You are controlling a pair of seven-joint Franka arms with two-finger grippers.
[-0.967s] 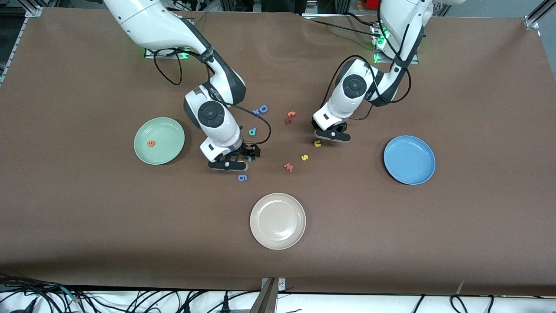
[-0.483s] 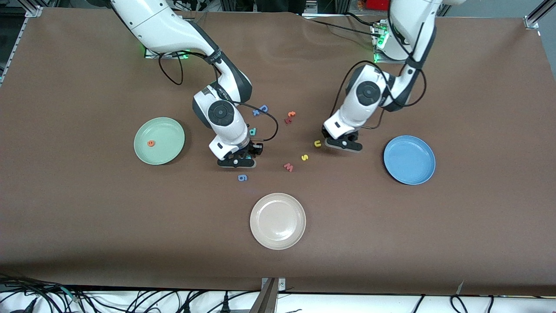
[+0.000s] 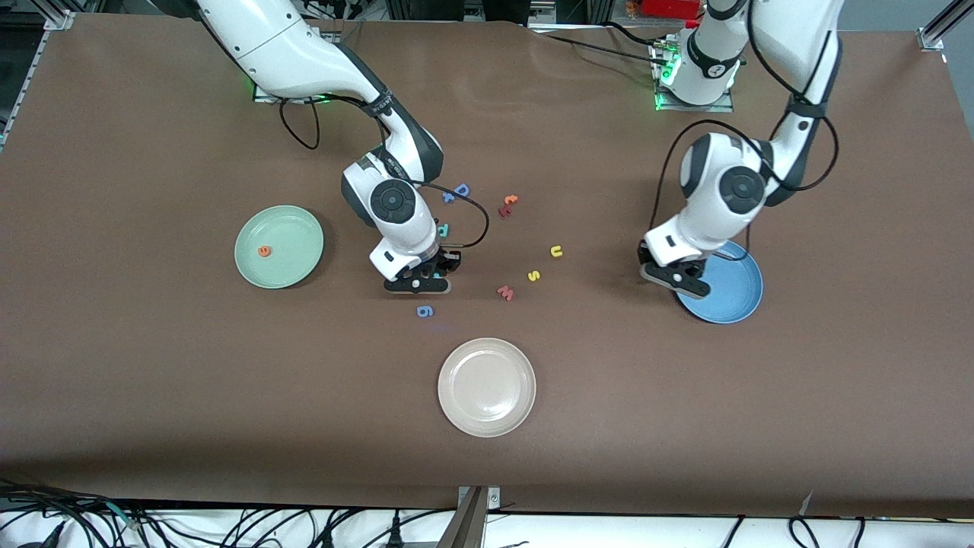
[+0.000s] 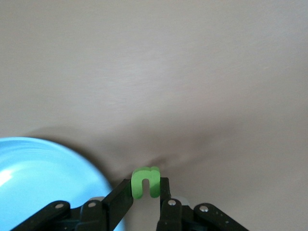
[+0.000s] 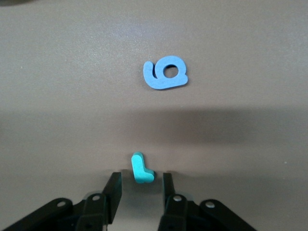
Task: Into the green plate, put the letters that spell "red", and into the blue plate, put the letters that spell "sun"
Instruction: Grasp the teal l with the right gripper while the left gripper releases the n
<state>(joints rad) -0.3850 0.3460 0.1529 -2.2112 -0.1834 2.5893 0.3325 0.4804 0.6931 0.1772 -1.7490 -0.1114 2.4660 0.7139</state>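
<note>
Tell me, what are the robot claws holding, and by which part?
Left claw pinches the small green foam "n" by its two legs. Right claw straddles the small teal foam "r"; a gap shows, nothing held yet.

The left gripper [image 3: 675, 278], pinching the small olive-green foam letter "n" [image 4: 145, 182], has travelled from beside the yellow foam "u" [image 3: 557, 251] to the rim of the round medium-blue plate [image 3: 734, 293]; the right gripper [image 3: 417, 284] has shifted slightly and narrowed its fingers around the tiny teal foam "r" [image 5: 141, 169].
</note>
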